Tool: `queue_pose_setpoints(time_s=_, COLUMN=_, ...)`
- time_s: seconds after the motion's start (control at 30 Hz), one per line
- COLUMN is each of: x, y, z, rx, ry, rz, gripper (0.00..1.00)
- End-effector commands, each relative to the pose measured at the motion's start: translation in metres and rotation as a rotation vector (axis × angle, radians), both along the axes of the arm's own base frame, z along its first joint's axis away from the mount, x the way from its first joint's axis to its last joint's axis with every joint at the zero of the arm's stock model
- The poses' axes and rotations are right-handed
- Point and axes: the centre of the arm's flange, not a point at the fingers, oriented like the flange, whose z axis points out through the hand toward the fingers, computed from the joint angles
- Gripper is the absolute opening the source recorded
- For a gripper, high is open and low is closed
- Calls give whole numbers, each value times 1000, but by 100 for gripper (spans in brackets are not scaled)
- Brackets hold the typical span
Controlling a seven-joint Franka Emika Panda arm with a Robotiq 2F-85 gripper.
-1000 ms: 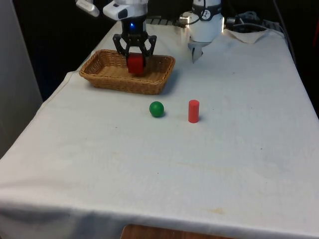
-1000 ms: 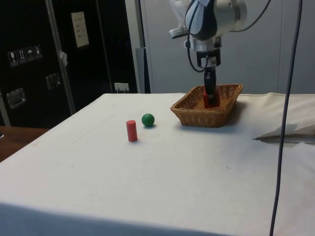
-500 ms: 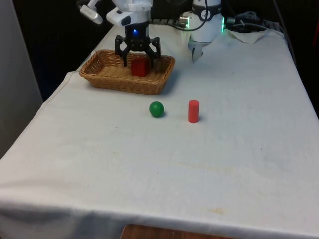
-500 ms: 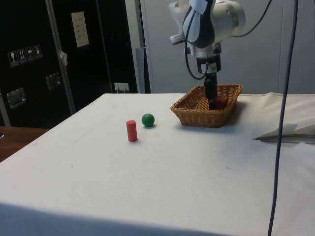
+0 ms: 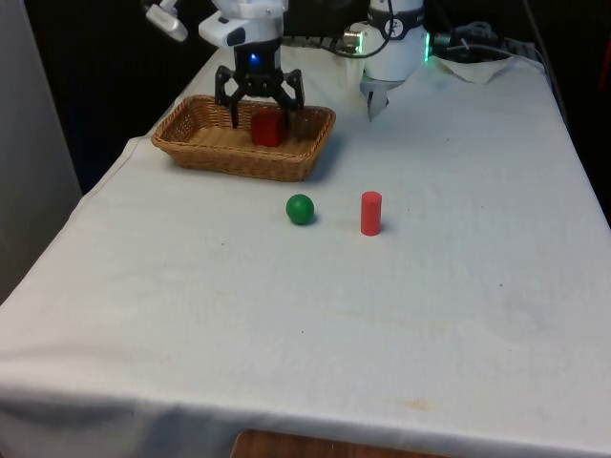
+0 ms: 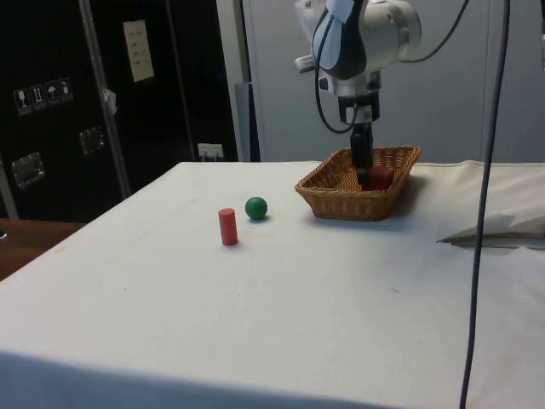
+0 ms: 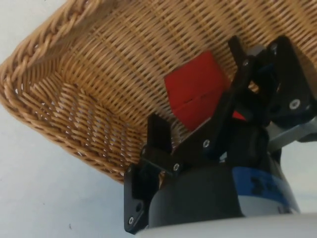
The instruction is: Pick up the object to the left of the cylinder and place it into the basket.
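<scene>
Two small things stand nearest on the white tablecloth (image 5: 382,315) in the front view: a green ball (image 5: 300,209) and, just beside it at its 3 o'clock, an upright red cylinder (image 5: 370,213). They are near one another but not touching. In the side view the order is reversed, with the red cylinder (image 6: 226,227) closer to that camera and the green ball (image 6: 255,208) just past it.

Farther back, at about 11 o'clock from the ball in the front view, sits a shallow woven wicker basket (image 5: 205,143). A red cube (image 5: 267,128) rests on the basket's floor, in the half toward the front view's right.

Directly above the cube hangs the black gripper (image 5: 259,105), its two fingers spread wide apart and holding nothing. One fingertip (image 5: 233,116) sits at the cube's 9 o'clock and the other at its 3 o'clock, both clear of its faces. In the side view the gripper (image 6: 361,152) points straight down into the basket (image 6: 341,200), with the red cube (image 6: 379,177) just beside its tip. In the wrist view the red cube (image 7: 198,89) lies on the basket weave (image 7: 99,74) between the spread black fingers (image 7: 159,134).
</scene>
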Motion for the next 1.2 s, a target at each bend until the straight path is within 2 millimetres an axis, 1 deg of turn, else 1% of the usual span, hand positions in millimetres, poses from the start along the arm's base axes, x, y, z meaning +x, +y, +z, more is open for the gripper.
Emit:
queue_pose_setpoints(time_s=0.0, x=-1, y=-2, z=2, rx=5, ry=-3, rz=0, gripper=100)
queue_pose_setpoints(time_s=0.07, x=1, y=-7, z=11, rx=11, ry=-8, rz=4, gripper=100)
queue_pose_setpoints(time_s=0.27, x=3, y=-11, z=22, rx=27, ry=-21, rz=9, gripper=100)
queue_pose_setpoints(time_s=0.3, x=2, y=-8, z=18, rx=30, ry=-30, rz=7, gripper=100)
queue_pose_setpoints(time_s=0.33, x=4, y=-11, z=25, rx=32, ry=-25, rz=10, gripper=100)
queue_pose_setpoints(time_s=0.53, x=8, y=-13, z=36, rx=58, ry=-40, rz=15, gripper=100)
queue_pose_setpoints(time_s=0.57, x=6, y=-10, z=31, rx=62, ry=-47, rz=12, gripper=100)
queue_pose_setpoints(time_s=0.63, x=9, y=-13, z=39, rx=64, ry=-44, rz=17, gripper=100)
queue_pose_setpoints(time_s=0.8, x=17, y=-11, z=48, rx=79, ry=-49, rz=29, gripper=100)
queue_pose_setpoints(time_s=0.83, x=16, y=-9, z=46, rx=90, ry=-62, rz=31, gripper=100)
queue_pose_setpoints(time_s=0.87, x=20, y=-10, z=52, rx=85, ry=-51, rz=33, gripper=100)
queue_pose_setpoints(time_s=1.1, x=34, y=-5, z=64, rx=105, ry=-53, rz=53, gripper=100)
queue_pose_setpoints(time_s=1.13, x=38, y=-2, z=68, rx=111, ry=-53, rz=60, gripper=100)
queue_pose_setpoints(time_s=1.17, x=35, y=-3, z=64, rx=118, ry=-63, rz=58, gripper=100)
